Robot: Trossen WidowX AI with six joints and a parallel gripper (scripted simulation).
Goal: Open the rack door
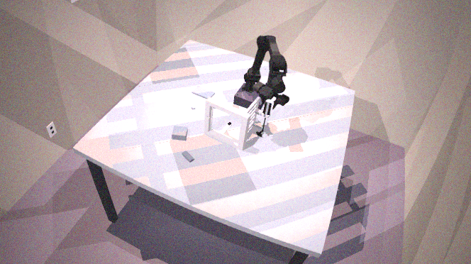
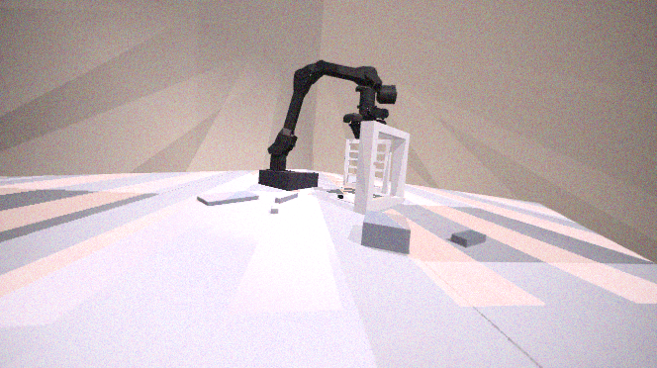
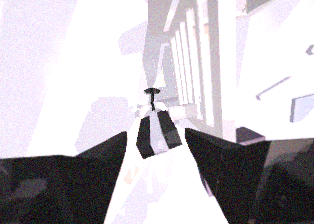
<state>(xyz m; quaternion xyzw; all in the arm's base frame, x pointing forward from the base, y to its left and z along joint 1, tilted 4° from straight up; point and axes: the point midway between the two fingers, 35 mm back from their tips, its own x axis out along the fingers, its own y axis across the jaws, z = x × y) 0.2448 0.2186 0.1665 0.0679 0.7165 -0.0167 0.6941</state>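
The white slatted door [image 1: 252, 116] [image 3: 194, 65] stands swung wide from the white frame [image 1: 244, 132] [image 2: 367, 169], roughly at a right angle to it. The black-sided handle [image 1: 268, 108] [image 3: 170, 131] is upright near the door's free edge; its exact turn is hard to tell. My gripper [image 3: 156, 133] is open above the table, pointing down. In the wrist view its fingertips are on either side of the handle, with a visible gap on each side. In the exterior view the handle and fingertips are largely hidden behind the frame.
A grey block [image 1: 179, 133] [image 2: 386, 233] and a small flat block [image 1: 188, 156] [image 2: 468, 237] lie before the frame. A thin plate [image 1: 203, 94] [image 2: 228, 199] and a tiny cube [image 1: 193, 108] [image 2: 274, 211] lie on its other side. The arm's base [image 1: 245, 98] [image 2: 288, 180] is behind the door.
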